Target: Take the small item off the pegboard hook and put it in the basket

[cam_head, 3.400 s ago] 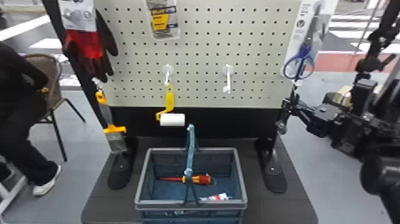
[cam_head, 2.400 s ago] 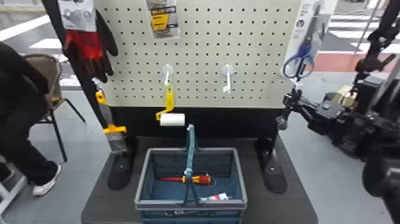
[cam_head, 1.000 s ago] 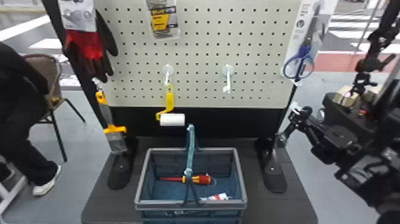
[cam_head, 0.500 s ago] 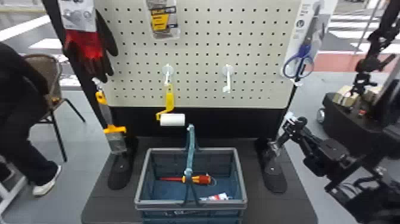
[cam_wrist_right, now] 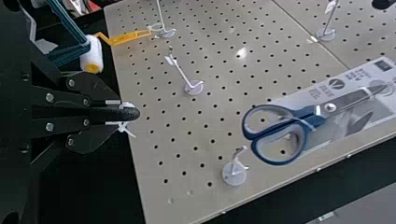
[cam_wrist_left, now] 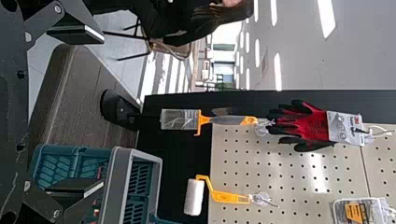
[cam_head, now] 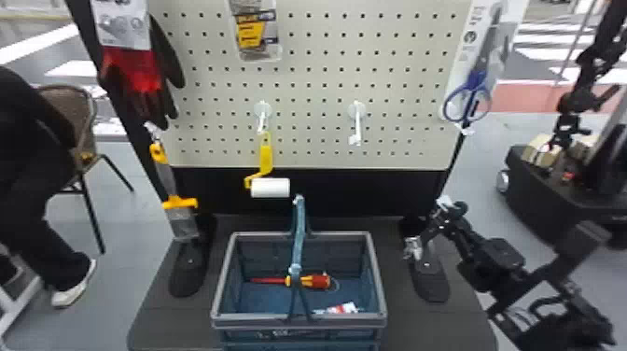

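Lowered since the earlier frame: right gripper [cam_head: 437,218], now below the pegboard [cam_head: 312,161] and nearer the basket [cam_head: 379,284]. Fingers closed on the small item [cam_wrist_right: 122,114], dark, rounded, white tie attached. Left gripper [cam_wrist_left: 78,112]: fingers wide apart. Basket contains a red-and-yellow screwdriver [cam_head: 317,281].

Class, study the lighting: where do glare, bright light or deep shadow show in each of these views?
Left wrist view: a bright streak of glare on the pegboard, with bright ceiling lights beyond; right wrist view: one small, round glare spot on the board; head view: the board looks fairly evenly lit, but the black panel beneath it is too dark to show much detail.
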